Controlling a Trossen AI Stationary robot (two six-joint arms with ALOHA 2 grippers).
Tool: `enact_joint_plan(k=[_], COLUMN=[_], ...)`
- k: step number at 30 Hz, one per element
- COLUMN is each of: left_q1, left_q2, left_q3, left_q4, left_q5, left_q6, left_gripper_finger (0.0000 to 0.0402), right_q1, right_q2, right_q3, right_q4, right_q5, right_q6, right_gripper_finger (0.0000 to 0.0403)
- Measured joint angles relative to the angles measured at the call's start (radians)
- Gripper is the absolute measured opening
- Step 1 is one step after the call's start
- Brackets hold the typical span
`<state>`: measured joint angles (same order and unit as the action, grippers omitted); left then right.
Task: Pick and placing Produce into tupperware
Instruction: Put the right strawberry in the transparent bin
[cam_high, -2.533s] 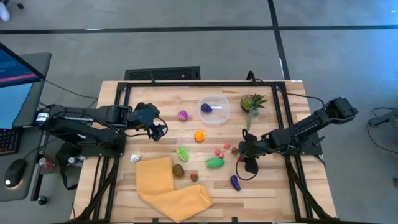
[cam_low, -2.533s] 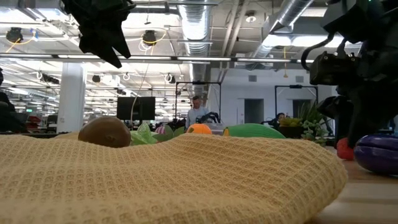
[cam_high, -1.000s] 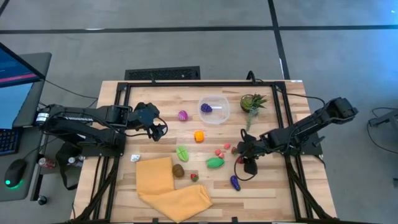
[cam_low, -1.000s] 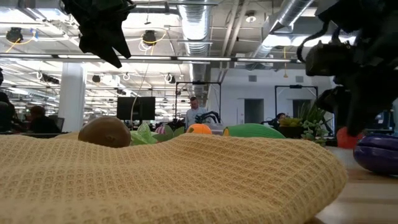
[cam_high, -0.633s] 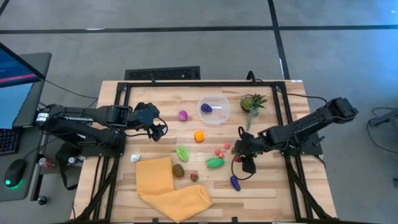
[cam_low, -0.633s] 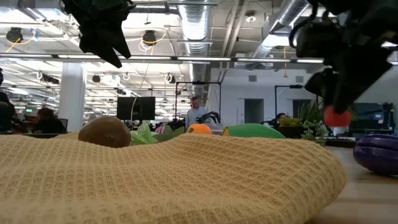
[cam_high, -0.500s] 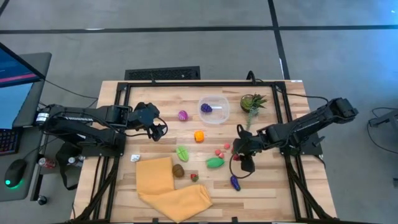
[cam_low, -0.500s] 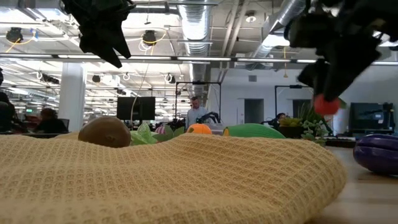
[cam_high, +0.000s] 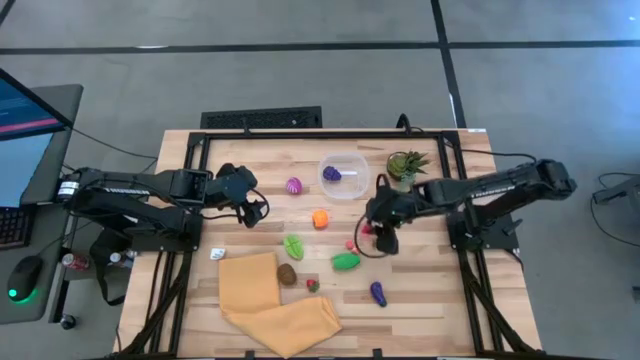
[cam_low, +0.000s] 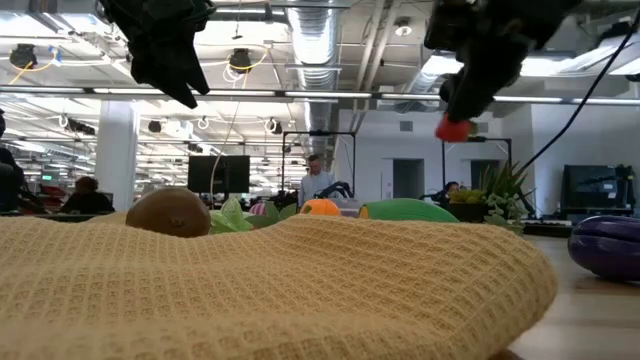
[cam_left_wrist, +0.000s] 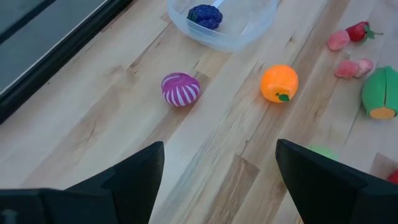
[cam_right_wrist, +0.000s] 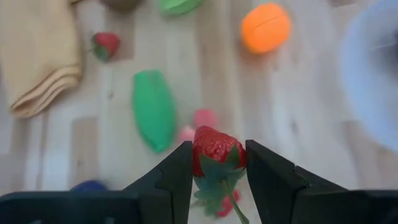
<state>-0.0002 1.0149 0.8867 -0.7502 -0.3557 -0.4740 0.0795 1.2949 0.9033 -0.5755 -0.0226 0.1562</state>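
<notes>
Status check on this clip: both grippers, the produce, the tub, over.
Right gripper shut on small red toy strawberry, lifted above table. Left gripper open, idle. Round clear plastic tub holds one purple piece. Path looks clear.

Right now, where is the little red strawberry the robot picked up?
The strawberry is pinched in the right gripper, up in the air above the table's middle, between the orange fruit and the potted plant, near the tupperware.

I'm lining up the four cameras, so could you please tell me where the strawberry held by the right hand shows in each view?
High view: strawberry right of centre, mostly hidden under the right hand.
Low view: upper right, held in the air.
Left wrist view: not visible.
Right wrist view: bottom centre, between the fingers.
Shared landmark: the orange.
</notes>
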Motion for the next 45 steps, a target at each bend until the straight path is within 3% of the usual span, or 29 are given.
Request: enact_joint_plan(k=[23,32,45], left_q1=[0.0,0.0,0.0], left_q2=[0.0,0.0,0.0], left_q3=[0.0,0.0,0.0], left_q4=[-0.001,0.007,0.008], left_q5=[-0.032,-0.053,-0.086], left_q6=[0.0,-0.018,-0.028], left_gripper_finger=[0.03,0.03,0.03], right_q1=[-0.461,-0.54,-0.539], right_q2=[0.0,0.002,0.048], right_q3=[0.006,0.006,0.007], right_q4=[0.213,0.287,0.369], right_q5=[-0.002,-0.003,-0.004], right_q6=[-0.262,-0.27,-0.215], right_gripper_finger=[0.0162,0.0161,0.0163])
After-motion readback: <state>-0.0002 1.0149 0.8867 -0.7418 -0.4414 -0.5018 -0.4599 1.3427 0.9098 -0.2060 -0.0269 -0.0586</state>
